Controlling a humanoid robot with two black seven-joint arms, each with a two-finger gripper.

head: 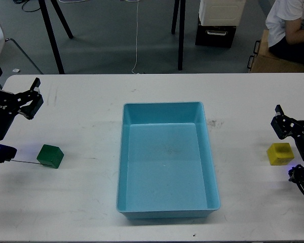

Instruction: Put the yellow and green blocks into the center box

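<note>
The dark green block [50, 156] lies on the white table at the left, just in front of and to the right of my left gripper [16, 80]. That gripper hovers open, fingers spread wide, with nothing between them. The yellow block [280, 153] lies near the table's right edge, just below my right gripper [295, 110], which is also open and holds nothing. The center box [162, 105], a light-blue tray, sits mid-table between the two blocks with nothing inside it.
The white table [91, 202] spans the view, its far edge near the top. Beyond it stand black stand legs [181, 35], a white and black case [218, 23] and a seated person [291, 28] at the top right.
</note>
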